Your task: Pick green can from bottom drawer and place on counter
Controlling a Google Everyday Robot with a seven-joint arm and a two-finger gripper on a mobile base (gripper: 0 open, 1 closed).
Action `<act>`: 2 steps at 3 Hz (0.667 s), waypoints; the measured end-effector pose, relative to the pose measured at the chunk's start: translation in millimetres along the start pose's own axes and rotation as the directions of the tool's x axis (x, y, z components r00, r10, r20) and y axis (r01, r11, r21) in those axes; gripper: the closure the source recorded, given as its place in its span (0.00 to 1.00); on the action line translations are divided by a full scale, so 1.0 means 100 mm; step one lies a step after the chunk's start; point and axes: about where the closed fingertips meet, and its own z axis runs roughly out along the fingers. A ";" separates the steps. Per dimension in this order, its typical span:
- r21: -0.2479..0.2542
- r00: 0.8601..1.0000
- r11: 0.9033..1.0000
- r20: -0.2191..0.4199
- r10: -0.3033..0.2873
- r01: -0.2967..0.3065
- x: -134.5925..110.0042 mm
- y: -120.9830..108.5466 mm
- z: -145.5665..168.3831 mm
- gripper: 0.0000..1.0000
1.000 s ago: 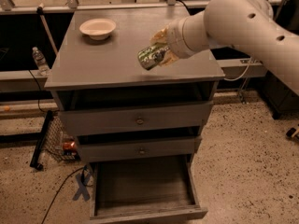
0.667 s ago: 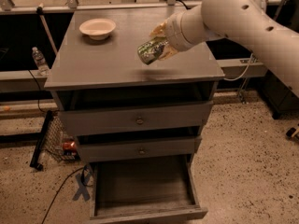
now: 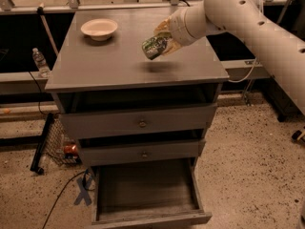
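Clamped shut on the green can (image 3: 153,46), the gripper (image 3: 164,38) hung in the air above the counter (image 3: 105,68), at about 2 o'clock from the slab's middle. The can was tilted, its lower end pointing toward 7 o'clock, and it did not touch the wood; a soft shadow (image 3: 159,67) lay on the counter directly under it. The pale arm (image 3: 257,20) reached in from the picture's 2 o'clock corner, ending in the wrist behind the can.

At 11 o'clock on the counter, well apart from the can, sat a shallow white bowl (image 3: 99,28), upright.

Down at 6 o'clock, the bottom drawer (image 3: 147,219) stood pulled out, its wood-grain floor bare to view. Above it were the two shallower drawers, each with a round knob at the middle of its front: the upper knob (image 3: 142,123) and the lower knob (image 3: 144,154).

Off at 9 o'clock from the cabinet, a clear plastic bottle (image 3: 39,61) stood on a low ledge. At 7 o'clock, on the speckled floor (image 3: 248,166), a red object (image 3: 70,149) lay in a wire basket (image 3: 55,144) beside the cabinet, with a tape cross (image 3: 83,194) nearby.
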 end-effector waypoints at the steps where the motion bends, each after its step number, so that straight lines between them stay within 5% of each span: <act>1: -0.003 0.999 1.000 0.026 0.022 -0.022 0.10 0.00 0.18 0.99; 2: -0.007 0.999 1.000 0.029 0.021 -0.021 0.08 0.01 0.19 0.77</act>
